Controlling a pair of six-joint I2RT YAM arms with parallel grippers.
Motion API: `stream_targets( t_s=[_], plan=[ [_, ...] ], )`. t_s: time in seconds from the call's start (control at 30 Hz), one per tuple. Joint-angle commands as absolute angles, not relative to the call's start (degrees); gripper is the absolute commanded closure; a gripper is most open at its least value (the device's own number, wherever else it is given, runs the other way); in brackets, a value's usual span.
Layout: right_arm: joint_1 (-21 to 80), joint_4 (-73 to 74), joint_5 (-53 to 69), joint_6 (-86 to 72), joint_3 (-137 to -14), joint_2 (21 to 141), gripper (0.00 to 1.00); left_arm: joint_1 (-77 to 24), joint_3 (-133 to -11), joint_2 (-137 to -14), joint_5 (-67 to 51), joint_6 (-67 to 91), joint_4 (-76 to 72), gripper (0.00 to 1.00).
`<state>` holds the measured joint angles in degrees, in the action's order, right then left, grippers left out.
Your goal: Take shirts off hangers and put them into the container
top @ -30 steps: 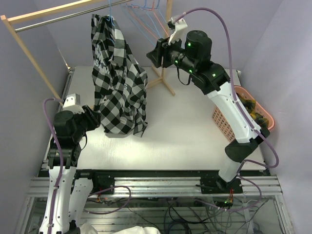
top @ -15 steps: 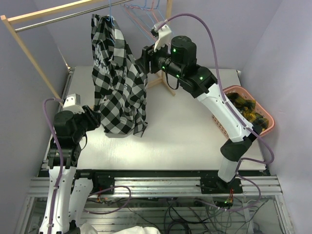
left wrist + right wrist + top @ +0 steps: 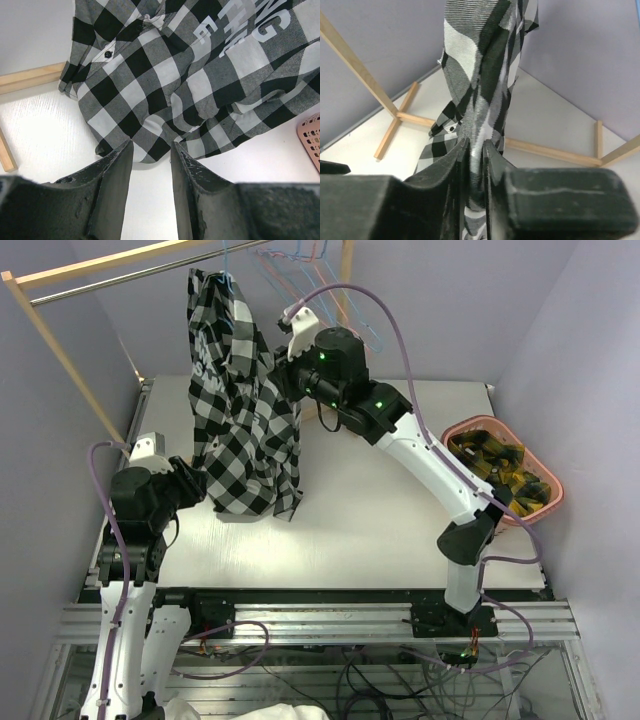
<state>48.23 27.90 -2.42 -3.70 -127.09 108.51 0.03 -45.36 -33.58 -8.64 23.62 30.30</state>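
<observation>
R hand (image 3: 476,150) pinching checked shirt (image 3: 240,430) (wood rack (image 3: 60,350) behind), L hand (image 3: 151,150) part-open, empty, basket (image 3: 556,492) far right

container (image 3: 478,421) contents are too small to tell

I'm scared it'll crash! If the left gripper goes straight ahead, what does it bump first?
Probably the bottom edge of the checked shirt, hanging just ahead of the left gripper, though how far is hard to tell.

Bright, even light; soft shadow beneath shirt (image 3: 236,430); right tool (image 3: 476,150) slightly blurred.
</observation>
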Motion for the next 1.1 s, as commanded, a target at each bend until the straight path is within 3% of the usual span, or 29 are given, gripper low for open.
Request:
stream_targets(
  t_s=[0.0, 0.03, 0.4, 0.63, 0.83, 1.0, 1.07],
  plan=[
    [49.2, 23.3, -6.0, -2.8, -127.9, 108.1, 0.95, -0.3, -45.3, -33.1, -9.7, 24.1, 29.8, 0.53],
    [49.3, 22.7, -6.9, -2.7, -127.7, 107.9, 1.00, -0.3, -45.3, -33.1, -9.7, 24.0, 29.9, 0.53],
    [51.0, 13.7, -10.7, 0.2, -124.3, 103.9, 1.00, -0.3, -45.0, -32.4, -9.9, 24.0, 29.2, 0.50],
    [52.5, 1.9, -13.6, 2.2, -114.0, 97.6, 1.00, -0.3, -44.3, -31.6, -11.1, 22.7, 27.3, 0.46],
    [52.7, -5.0, -14.1, 2.2, -107.9, 92.8, 1.00, -2.3, -44.8, -31.1, -9.8, 21.5, 27.5, 0.36],
    [52.8, -7.3, -13.8, 2.8, -106.9, 91.8, 1.00, -3.1, -45.7, -32.5, -7.6, 21.7, 28.6, 0.15],
    [52.8, -7.6, -13.7, 3.0, -107.5, 92.2, 1.00, -3.3, -45.9, -33.4, -7.5, 21.8, 28.9, 0.13]
  ],
)
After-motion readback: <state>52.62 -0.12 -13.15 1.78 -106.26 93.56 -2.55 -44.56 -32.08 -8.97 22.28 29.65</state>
